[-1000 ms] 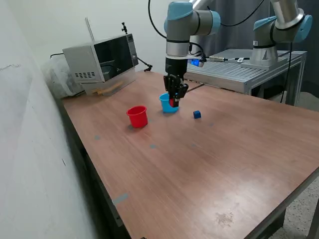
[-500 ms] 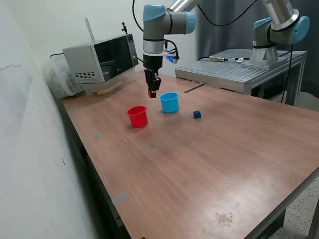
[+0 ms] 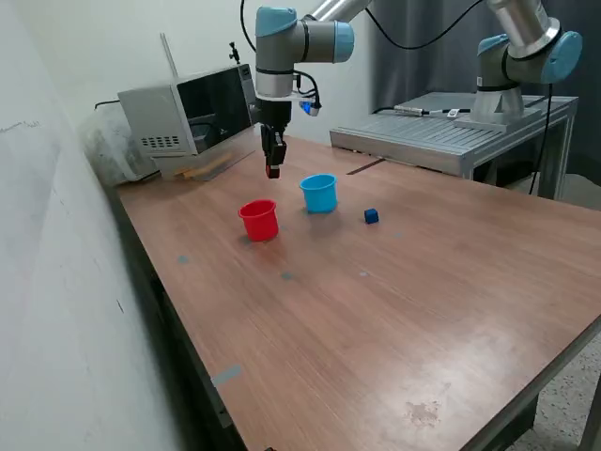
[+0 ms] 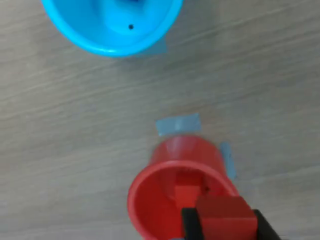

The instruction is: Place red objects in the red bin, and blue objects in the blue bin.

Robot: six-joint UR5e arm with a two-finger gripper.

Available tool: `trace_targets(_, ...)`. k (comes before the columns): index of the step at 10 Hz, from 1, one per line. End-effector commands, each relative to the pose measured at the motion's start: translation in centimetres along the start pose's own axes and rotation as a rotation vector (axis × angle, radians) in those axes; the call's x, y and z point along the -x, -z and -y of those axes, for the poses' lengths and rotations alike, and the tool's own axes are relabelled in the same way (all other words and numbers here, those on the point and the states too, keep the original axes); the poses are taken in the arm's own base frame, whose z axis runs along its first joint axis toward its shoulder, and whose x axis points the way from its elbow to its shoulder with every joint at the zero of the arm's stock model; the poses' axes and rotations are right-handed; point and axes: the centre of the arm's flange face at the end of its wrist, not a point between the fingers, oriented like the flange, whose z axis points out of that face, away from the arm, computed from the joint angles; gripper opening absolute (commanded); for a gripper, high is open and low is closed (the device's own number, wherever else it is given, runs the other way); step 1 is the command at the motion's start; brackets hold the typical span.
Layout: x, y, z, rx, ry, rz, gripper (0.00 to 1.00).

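Observation:
My gripper hangs above the table, just behind the red cup, and is shut on a small red cube. In the wrist view the black fingers clamp that red cube over the rim of the red cup. A second red cube lies inside the cup. The light blue cup stands to the exterior view's right of the red one and also shows in the wrist view. One dark blue cube lies on the table further right. The other blue cube is not clearly visible.
A microwave stands at the table's back corner, behind the gripper. A metal bench with a second arm is at the exterior view's right. Bits of blue tape mark the wood beside the red cup.
My gripper has risen from beside the blue cup and moved toward the exterior view's left with the red cube, now standing near the red cup.

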Motion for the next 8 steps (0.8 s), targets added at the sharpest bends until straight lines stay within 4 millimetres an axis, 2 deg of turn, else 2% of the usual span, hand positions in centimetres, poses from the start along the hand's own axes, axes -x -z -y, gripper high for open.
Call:
trace_targets(1,-0.3,-0.9,-1.2,0.003,0.002,0.0,0.0)
trace_targets(2,-0.4,-0.8,-1.4,0.005,0.003,0.0,0.0)
trace_targets(6,-1.0,-3.6,-1.6,-0.025,0.009,0.002,0.0)
trace_targets(8,-0.6,-4.8,-2.2,-0.031,0.001,0.006,0.0)
